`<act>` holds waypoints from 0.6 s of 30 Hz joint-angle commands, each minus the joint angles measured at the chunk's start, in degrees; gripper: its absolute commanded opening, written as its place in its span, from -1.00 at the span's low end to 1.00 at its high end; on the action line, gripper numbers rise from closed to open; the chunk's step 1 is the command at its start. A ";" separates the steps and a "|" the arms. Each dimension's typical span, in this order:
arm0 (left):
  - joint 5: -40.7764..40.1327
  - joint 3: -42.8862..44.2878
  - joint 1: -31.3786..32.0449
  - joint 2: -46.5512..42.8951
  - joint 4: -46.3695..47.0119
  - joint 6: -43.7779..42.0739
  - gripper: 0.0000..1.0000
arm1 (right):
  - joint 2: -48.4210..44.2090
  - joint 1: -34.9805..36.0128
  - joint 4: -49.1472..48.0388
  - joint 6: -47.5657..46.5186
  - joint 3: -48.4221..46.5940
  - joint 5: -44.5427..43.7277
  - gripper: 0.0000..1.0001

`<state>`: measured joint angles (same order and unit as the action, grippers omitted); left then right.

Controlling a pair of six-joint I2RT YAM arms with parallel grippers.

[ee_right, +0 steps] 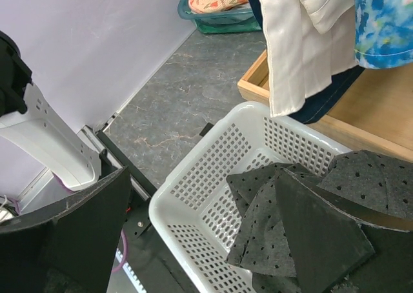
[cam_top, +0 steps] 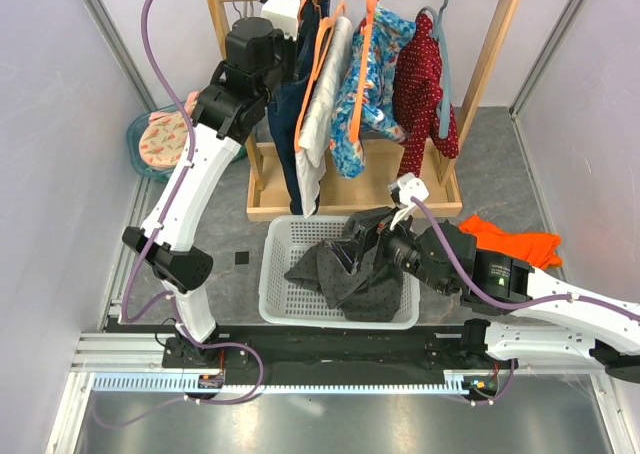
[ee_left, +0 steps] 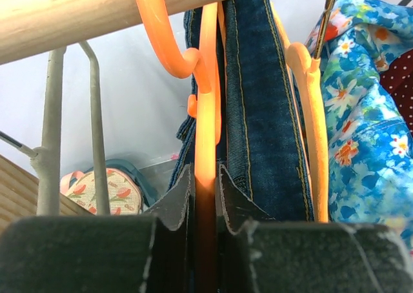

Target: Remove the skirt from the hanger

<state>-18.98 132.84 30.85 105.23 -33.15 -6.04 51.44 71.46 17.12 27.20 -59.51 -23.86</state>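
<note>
Our left gripper [ee_left: 205, 196] is clamped tight on one orange hanger [ee_left: 208, 80]; the single navy skirt [ee_left: 258, 112] hangs just beside it at 1 o'clock. Our right gripper [ee_right: 203, 241] gapes wide, holding nothing, over one white basket [ee_right: 193, 196].

No text, label, brand, number or sign can be read in any of the three views.
</note>
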 commanded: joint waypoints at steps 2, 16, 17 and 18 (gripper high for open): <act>0.61 2.87 -0.70 -0.02 0.71 -2.30 -0.97 | -0.55 0.17 -2.44 -0.92 -1.93 -0.93 0.96; 3.34 5.51 -0.18 -12.06 2.12 -6.35 -0.97 | -0.73 0.08 -4.73 -0.48 1.32 -1.37 0.95; 3.51 4.98 0.00 -12.85 2.03 -6.35 -0.96 | -0.64 0.17 -4.73 -0.40 1.23 -1.37 0.95; 3.60 4.54 -0.09 -14.42 2.03 -6.26 -0.97 | -0.47 0.17 -4.82 -0.39 1.32 -1.28 0.95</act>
<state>-16.78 135.17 30.52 100.53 -38.54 -10.20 51.27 71.46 14.70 27.16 -58.61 -24.27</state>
